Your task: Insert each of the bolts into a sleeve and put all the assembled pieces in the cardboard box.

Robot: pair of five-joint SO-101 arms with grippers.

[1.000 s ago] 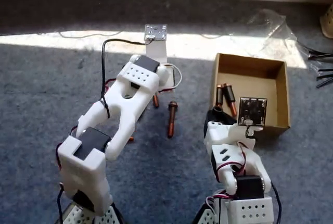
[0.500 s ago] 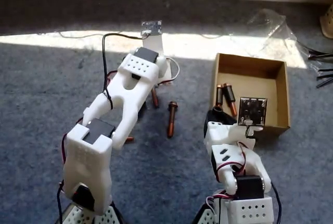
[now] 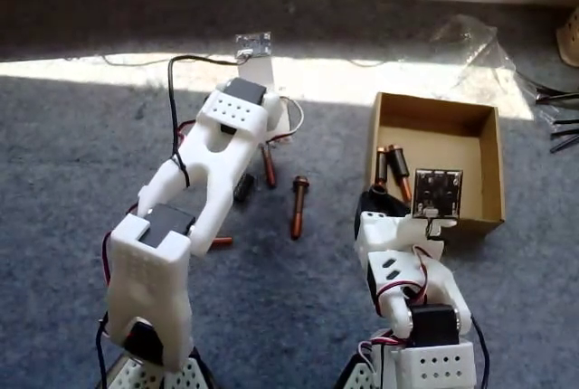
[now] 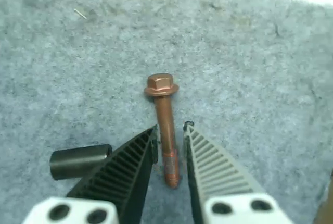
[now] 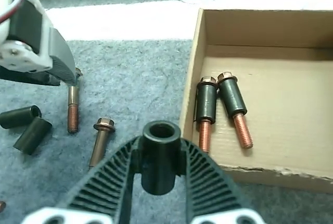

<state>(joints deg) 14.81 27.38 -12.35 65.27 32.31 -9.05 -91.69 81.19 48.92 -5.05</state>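
Advanced outward over the last second, now placing the left gripper, spread apart, on both sides of a copper-coloured hexagon-head metal bolt lying flat on the grey carpet; seemingly ready for closing. Just beside one finger, a short black cylindrical sleeve, near enough to be bumped. Pinching another black sleeve in the right gripper, with the brown cardboard box ahead, holding two assembled pieces.
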